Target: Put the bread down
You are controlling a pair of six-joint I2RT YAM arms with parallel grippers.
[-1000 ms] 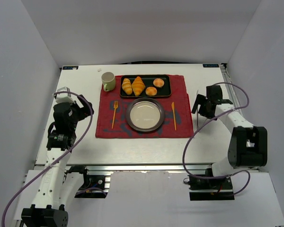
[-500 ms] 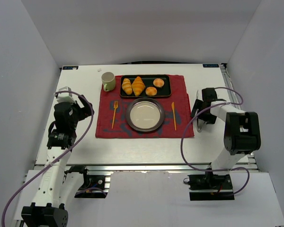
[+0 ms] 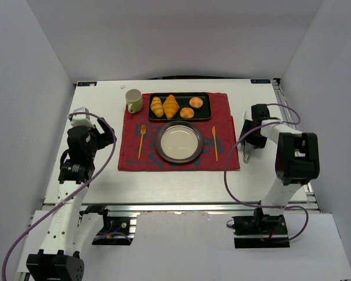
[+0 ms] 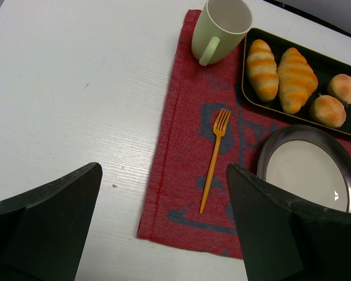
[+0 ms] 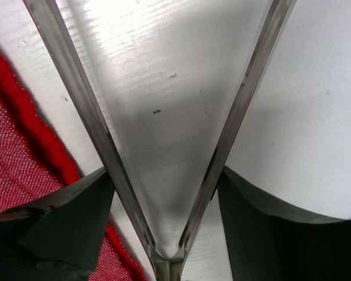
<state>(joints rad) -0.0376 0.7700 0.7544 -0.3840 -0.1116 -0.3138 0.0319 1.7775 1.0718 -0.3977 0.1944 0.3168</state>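
The two buns (image 3: 187, 113) (image 3: 196, 103) lie at the right end of the black tray (image 3: 179, 94), beside two croissants (image 3: 171, 106). In the left wrist view the buns (image 4: 328, 110) (image 4: 344, 88) show at the upper right. The metal plate (image 3: 159, 142) stands bare on the red mat (image 3: 128, 152). My left gripper (image 3: 105, 136) (image 4: 164, 170) is open and empty, over the table left of the mat. My right gripper (image 3: 249, 137) (image 5: 167, 175) is just right of the mat, its fingers closing on the two arms of metal tongs (image 5: 77, 88) (image 3: 245, 153).
A pale green cup (image 3: 134, 100) stands at the mat's far left corner. An orange fork (image 3: 142, 140) lies left of the plate and an orange knife (image 3: 214, 142) right of it. White walls enclose the table on three sides.
My right arm has reached lower, its elbow swinging toward the table. Its gripper has stayed by the mat's right edge and tipped down with the tongs. My left arm has hardly moved.
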